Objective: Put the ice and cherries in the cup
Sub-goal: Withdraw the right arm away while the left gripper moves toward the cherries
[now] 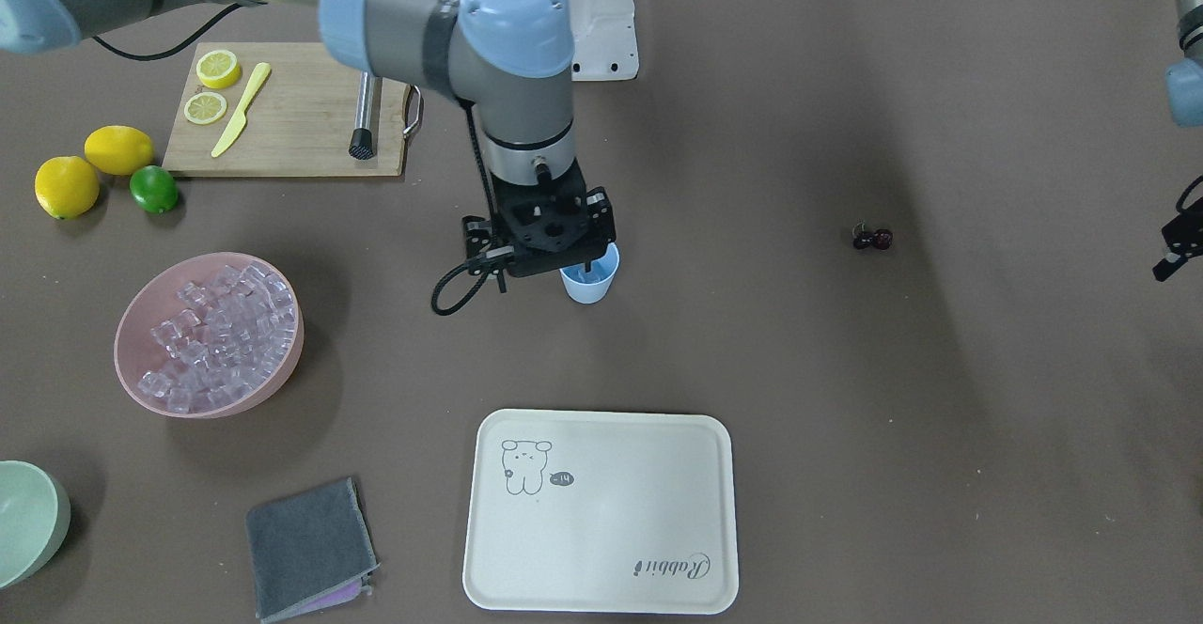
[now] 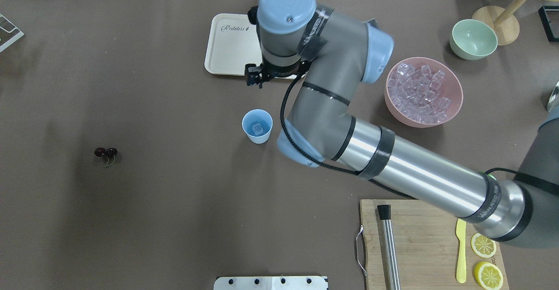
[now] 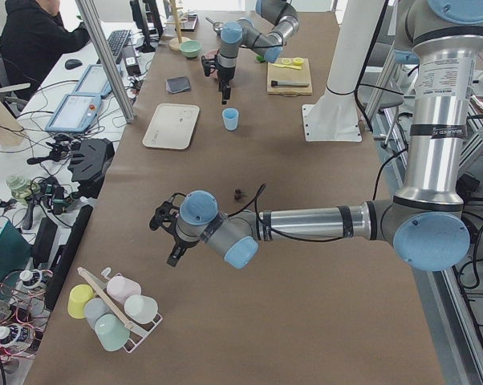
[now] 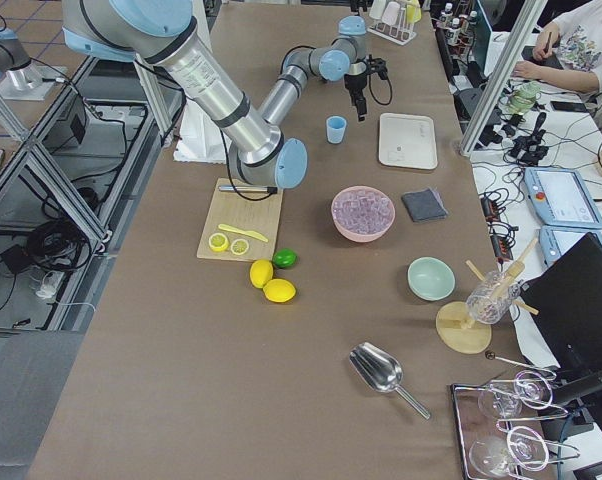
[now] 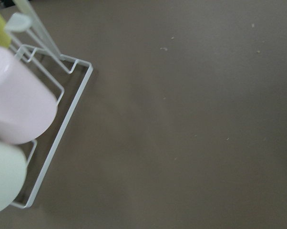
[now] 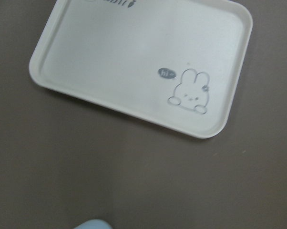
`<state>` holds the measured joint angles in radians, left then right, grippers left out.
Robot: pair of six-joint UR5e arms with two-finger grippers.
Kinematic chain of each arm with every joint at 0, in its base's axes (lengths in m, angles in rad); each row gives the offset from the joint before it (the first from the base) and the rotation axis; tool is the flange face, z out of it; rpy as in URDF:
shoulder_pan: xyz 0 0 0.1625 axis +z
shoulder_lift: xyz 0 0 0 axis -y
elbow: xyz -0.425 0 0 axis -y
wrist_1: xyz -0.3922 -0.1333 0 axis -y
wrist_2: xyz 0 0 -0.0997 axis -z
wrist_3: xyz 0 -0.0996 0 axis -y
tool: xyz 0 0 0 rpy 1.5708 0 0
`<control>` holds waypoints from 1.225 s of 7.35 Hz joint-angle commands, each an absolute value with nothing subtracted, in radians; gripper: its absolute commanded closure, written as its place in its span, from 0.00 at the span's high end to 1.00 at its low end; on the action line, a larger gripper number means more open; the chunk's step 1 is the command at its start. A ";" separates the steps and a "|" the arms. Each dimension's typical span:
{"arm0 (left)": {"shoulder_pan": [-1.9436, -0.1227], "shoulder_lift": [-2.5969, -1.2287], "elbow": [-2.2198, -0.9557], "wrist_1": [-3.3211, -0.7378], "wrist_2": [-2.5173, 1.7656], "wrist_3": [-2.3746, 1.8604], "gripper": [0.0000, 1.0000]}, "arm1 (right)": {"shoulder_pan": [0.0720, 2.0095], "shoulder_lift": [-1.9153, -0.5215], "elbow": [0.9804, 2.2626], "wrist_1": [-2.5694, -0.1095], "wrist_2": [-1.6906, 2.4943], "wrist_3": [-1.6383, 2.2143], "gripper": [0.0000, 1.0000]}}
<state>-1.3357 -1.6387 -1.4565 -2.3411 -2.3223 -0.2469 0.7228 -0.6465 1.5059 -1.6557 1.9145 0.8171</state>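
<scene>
The light-blue cup stands upright mid-table with one ice cube inside it. More ice fills the pink bowl. My right gripper hangs point-down just above the cup, toward the tray; its fingers are hidden under the wrist, so I cannot tell its state. The dark cherries lie alone on the mat, far from the cup. My left gripper hovers beyond the cherries, near the mug rack; only a fragment shows at the front-facing view's edge, so its state is unclear.
A cream tray lies beyond the cup. A cutting board holds lemon slices, a yellow knife and a muddler. Lemons, a lime, a grey cloth and a green bowl are around the pink bowl. A mug rack is below the left wrist.
</scene>
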 commanded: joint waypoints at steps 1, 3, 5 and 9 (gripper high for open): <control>-1.217 -1.661 -1.556 -2.345 -2.284 -0.415 0.98 | 1.055 -0.757 1.525 -1.658 2.203 0.485 0.99; -1.076 -1.669 -1.668 -2.339 -2.213 -0.594 0.98 | 1.313 -0.958 1.511 -1.661 2.331 0.064 0.99; -0.929 -1.670 -1.701 -2.323 -2.111 -0.730 0.98 | 1.480 -1.147 1.509 -1.660 2.353 -0.145 0.99; -0.841 -1.654 -1.726 -2.280 -1.996 -0.724 0.98 | 1.672 -1.322 1.523 -1.683 2.347 -0.255 0.99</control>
